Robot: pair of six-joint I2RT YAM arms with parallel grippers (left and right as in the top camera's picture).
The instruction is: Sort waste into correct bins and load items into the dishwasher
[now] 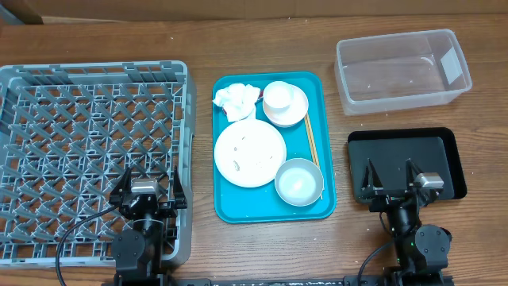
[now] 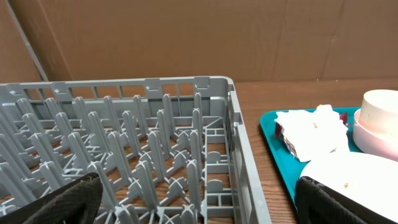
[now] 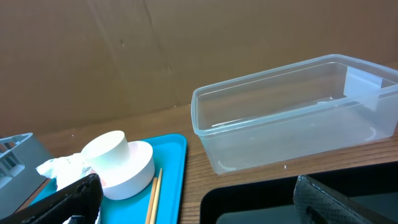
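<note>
On the teal tray (image 1: 321, 119) lie a crumpled white napkin (image 1: 236, 99) with a red wrapper (image 1: 259, 94) at its edge, a white cup (image 1: 279, 96) in a pinkish bowl (image 1: 295, 114), a large white plate (image 1: 249, 152) with crumbs, a pale bowl (image 1: 299, 181) and chopsticks (image 1: 311, 141). The grey dish rack (image 1: 87, 159) stands at left. The clear tub (image 1: 402, 70) and black tray (image 1: 406, 163) are at right. My left gripper (image 1: 149, 191) is open over the rack's near right corner. My right gripper (image 1: 390, 181) is open over the black tray. Both are empty.
The napkin (image 2: 311, 130), cup (image 2: 379, 112) and rack (image 2: 143, 143) show in the left wrist view. The tub (image 3: 292, 109), cup (image 3: 106, 149) and chopsticks (image 3: 152, 196) show in the right wrist view. Bare wood lies between the rack, teal tray and bins.
</note>
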